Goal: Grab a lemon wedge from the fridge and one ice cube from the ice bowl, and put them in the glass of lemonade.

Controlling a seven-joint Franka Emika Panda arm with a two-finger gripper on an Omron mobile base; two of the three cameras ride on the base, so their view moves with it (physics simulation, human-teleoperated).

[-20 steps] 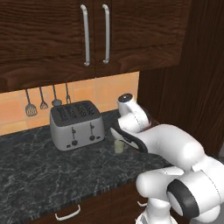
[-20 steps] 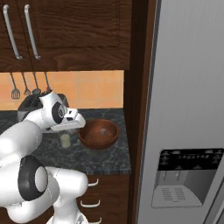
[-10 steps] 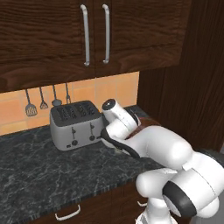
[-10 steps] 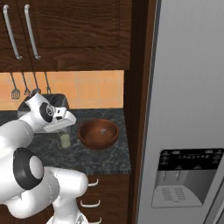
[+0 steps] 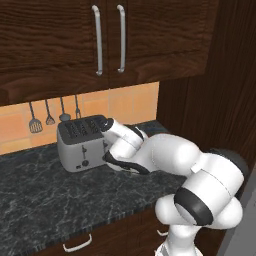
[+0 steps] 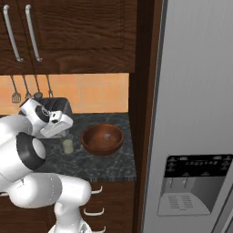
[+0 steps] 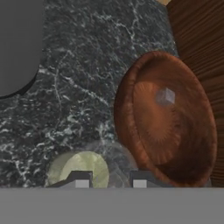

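Gripper (image 7: pixel 110 181) hangs above the glass of lemonade (image 7: pixel 78 169), jaws part-open; whether they pinch the lemon wedge cannot be told. Centre over the glass, just beside the ice bowl (image 7: pixel 131 131), before releasing.

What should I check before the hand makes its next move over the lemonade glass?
1. Glass of lemonade upright on the counter: ok.
2. Hand above the glass rim: ok, fingertips sit over it.
3. Lemon wedge held between the fingers: cannot tell.
4. Ice cube present in the ice bowl: ok.
5. Bowl beside the glass, not touching: ok.
6. Fridge doors shut: ok.
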